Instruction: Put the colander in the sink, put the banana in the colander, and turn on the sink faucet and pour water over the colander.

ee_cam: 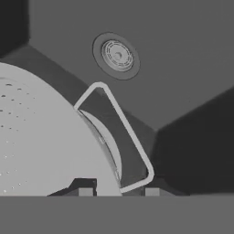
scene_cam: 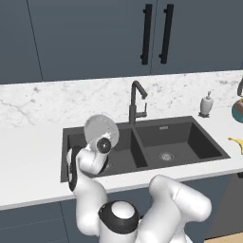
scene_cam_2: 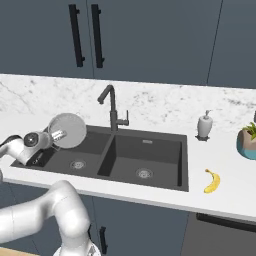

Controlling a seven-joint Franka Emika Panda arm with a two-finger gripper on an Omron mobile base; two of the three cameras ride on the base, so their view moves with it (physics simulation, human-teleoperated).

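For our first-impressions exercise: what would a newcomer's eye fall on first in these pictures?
Probably the colander, tipped on edge over the left basin of the sink, its rim pinched in the shut claw. Next, the yellow banana lying on the counter right of the sink, and the dark faucet behind the divider.

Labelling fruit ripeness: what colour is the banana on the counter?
Plain yellow; the banana shows best in the right base view.

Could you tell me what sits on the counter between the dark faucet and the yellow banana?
In the right base view, a small white soap dispenser stands between the tall dark metal faucet and the small yellow banana.
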